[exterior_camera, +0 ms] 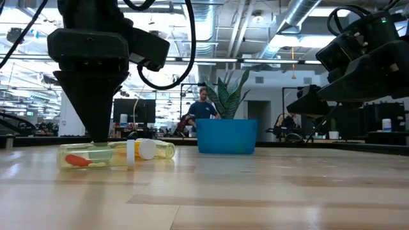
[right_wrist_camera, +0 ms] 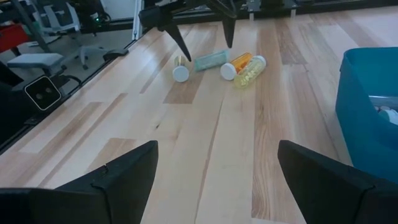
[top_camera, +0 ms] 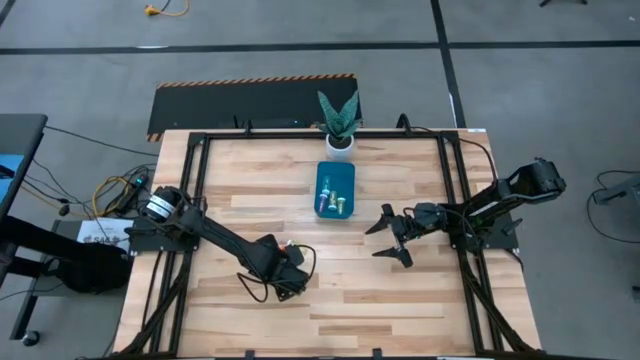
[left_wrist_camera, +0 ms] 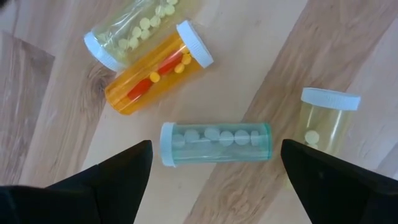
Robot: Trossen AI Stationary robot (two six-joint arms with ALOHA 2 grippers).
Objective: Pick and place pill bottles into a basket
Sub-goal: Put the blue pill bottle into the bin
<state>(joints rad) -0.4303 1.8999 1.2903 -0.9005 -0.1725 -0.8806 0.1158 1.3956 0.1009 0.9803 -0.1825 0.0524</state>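
Note:
Four pill bottles lie on the table near its front left. In the left wrist view they are a green one [left_wrist_camera: 214, 142] on its side, an orange one [left_wrist_camera: 155, 74], a yellow one [left_wrist_camera: 134, 31] and a pale yellow one [left_wrist_camera: 326, 121]. My left gripper [left_wrist_camera: 216, 149] is open and points down over the green bottle, one finger beyond each end, touching nothing. The teal basket [top_camera: 336, 190] at the far middle holds several bottles. My right gripper [top_camera: 390, 236] is open and empty, right of the basket and nearer the front.
A white pot with a green plant [top_camera: 340, 125] stands just behind the basket at the table's far edge. Black frame rails [top_camera: 195, 190] run along the table's left and right sides. A person [exterior_camera: 203, 108] stands in the room beyond the table.

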